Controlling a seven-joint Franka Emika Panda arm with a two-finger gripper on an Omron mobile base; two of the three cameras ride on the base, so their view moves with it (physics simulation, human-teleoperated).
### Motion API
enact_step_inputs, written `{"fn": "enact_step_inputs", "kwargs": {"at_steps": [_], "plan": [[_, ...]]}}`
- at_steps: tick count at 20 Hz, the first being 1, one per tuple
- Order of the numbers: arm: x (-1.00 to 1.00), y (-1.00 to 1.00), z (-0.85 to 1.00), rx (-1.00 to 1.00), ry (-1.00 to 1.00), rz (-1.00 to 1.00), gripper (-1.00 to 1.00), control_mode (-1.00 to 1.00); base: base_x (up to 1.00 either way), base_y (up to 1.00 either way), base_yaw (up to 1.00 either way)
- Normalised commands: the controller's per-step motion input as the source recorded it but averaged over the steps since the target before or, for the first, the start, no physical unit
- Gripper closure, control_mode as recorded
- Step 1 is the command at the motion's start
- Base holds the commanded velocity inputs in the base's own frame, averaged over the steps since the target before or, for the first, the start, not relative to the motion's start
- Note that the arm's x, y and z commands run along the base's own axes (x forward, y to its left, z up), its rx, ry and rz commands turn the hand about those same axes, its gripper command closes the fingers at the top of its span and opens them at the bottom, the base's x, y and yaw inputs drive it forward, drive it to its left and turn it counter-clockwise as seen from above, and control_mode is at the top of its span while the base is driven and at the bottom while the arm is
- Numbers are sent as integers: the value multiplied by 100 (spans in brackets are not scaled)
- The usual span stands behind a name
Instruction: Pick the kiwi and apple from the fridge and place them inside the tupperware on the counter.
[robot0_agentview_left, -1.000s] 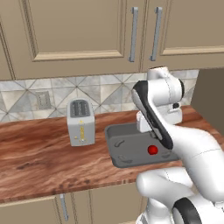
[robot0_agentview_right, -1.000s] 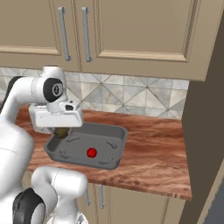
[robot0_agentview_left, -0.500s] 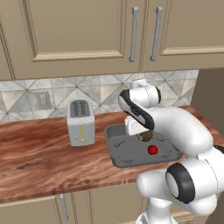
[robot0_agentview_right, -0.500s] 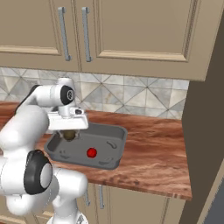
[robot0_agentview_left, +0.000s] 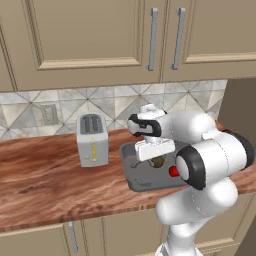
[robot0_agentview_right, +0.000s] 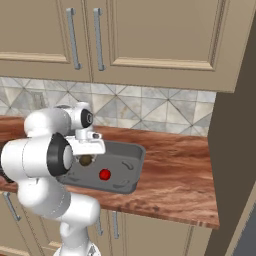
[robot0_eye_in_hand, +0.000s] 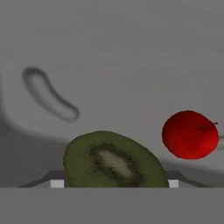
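My gripper (robot0_agentview_left: 158, 158) hangs low over the dark grey tupperware (robot0_agentview_left: 131, 181), shut on the kiwi (robot0_agentview_left: 159, 161). In the right base view the gripper (robot0_agentview_right: 86, 157) holds the brown kiwi (robot0_agentview_right: 86, 160) just above the tupperware (robot0_agentview_right: 131, 172), near its left half. The hand view looks down past the kiwi's (robot0_eye_in_hand: 114, 161) green cut face onto the tupperware's floor (robot0_eye_in_hand: 109, 65). The red apple (robot0_eye_in_hand: 190, 134) lies on that floor, apart from the kiwi. It also shows as a small red ball, the apple (robot0_agentview_left: 173, 171) (robot0_agentview_right: 104, 174). The tupperware rests on the wood-grain counter (robot0_agentview_left: 45, 185). The fridge is out of view.
A silver toaster (robot0_agentview_left: 92, 139) stands on the counter left of the tupperware. Beige wall cabinets with metal handles (robot0_agentview_left: 153, 39) hang above. A tall dark panel (robot0_agentview_right: 232, 150) closes the counter's right end. Bare counter (robot0_agentview_right: 172, 175) lies between tupperware and panel.
The arm has folded down and the hand has sunk lower over the tupperware, carrying the kiwi with it. The apple has stayed where it was.
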Motion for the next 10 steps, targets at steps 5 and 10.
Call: {"fn": "enact_step_inputs", "kwargs": {"at_steps": [5,10], "plan": [[37,7,-63,0,6,6,100,-100,0,0,0],[31,14,-52,0,0,1,100,-100,0,0,0]]}}
